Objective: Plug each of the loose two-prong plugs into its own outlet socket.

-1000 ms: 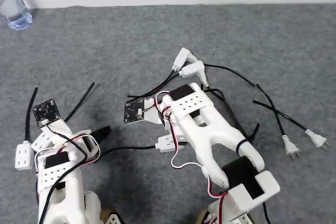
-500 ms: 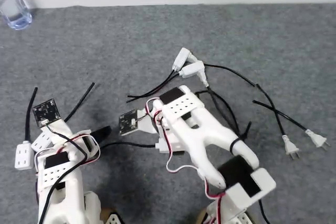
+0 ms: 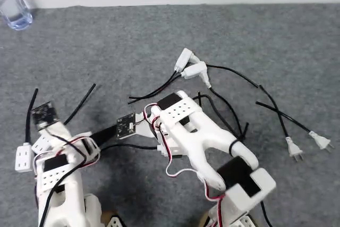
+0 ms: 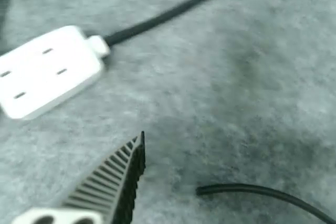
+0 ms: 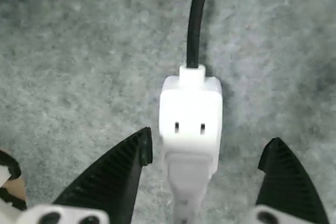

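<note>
My right gripper is open, its two black fingers either side of a white outlet socket lying on the grey carpet with its black cord running away. In the high view that arm covers this socket, whose edge peeks out. A second white socket lies near my left gripper, of which one black finger shows with nothing against it; that socket sits at the far left. Two loose two-prong plugs lie at the right.
A pair of white connectors on black cords lies beyond the right arm. Loose black cables trail across the carpet, and one cable end lies close to the left finger. A clear container stands at the back left.
The right arm has barely moved, staying over the middle socket and hiding most of it. The left arm has shifted only slightly.
</note>
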